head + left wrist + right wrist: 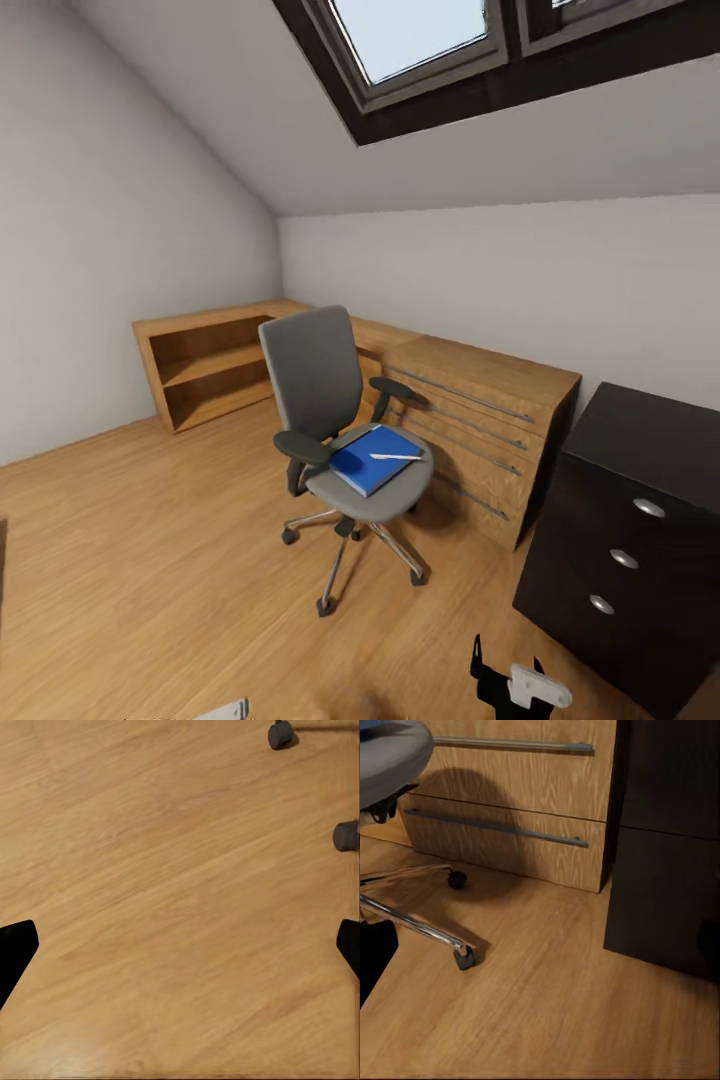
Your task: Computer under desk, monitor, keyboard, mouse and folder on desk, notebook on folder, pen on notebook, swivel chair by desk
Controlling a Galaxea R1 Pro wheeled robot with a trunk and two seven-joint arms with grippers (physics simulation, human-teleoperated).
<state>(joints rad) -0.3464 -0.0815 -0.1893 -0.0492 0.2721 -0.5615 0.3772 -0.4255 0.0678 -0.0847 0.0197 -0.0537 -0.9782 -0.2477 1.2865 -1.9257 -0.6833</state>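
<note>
folder (372, 459) lies flat on swivel chair (330, 420) seat, pen (396, 457) across it; left hand (180, 945) spread wide.

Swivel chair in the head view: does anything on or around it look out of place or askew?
Yes. A blue folder lies on the swivel chair seat, skewed to the seat, with a pen resting on top. Office items on a seat look misplaced. Nothing looks spilled or damaged.

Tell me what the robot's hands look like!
At the bottom of the head view, the right gripper has black pointy fingers on a black bracket with a white rounded block. The left gripper shows black finger tips in its wrist view.
</note>
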